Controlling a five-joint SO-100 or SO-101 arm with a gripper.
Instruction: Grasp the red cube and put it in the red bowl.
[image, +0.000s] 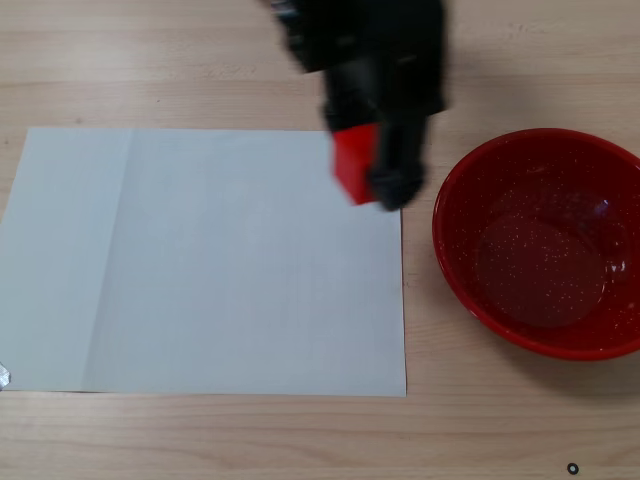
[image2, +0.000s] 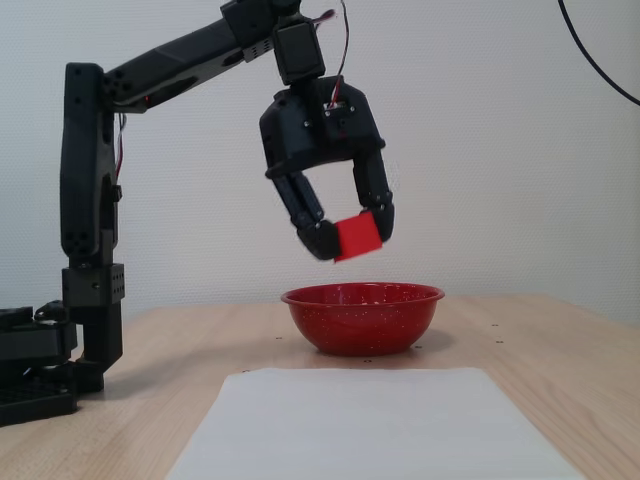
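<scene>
The hand (image2: 352, 238) is clamping the red cube (image2: 357, 238) between its two fingertips and holding it in the air, well clear of the table (image2: 560, 350). In the side-on fixed view the cube is hanging tilted, one corner down, above the red bowl (image2: 362, 316). In the top-down fixed view the cube (image: 353, 165) is showing over the right edge of the white paper sheet (image: 200, 260), left of the bowl's rim (image: 440, 215), so how far it really is over the opening cannot be told for certain.

The main risk appears to be letting go too early. If the fingers are parting while the cube is short of the rim, it is likely landing on the paper or striking the lip and bouncing away. The tilt suggests the grip is sitting on edges or near a corner rather than flat on two faces, so the cube may be twisting or slipping out during travel. A drop from this height into a glossy, hard-looking bowl could also be sending the light cube hopping back out. Lowering too far instead risks a fingertip knocking the rim and shoving the bowl.

The bowl is standing upright on the table just right of the paper. Its speckled inside is showing nothing in it, only reflections.
</scene>
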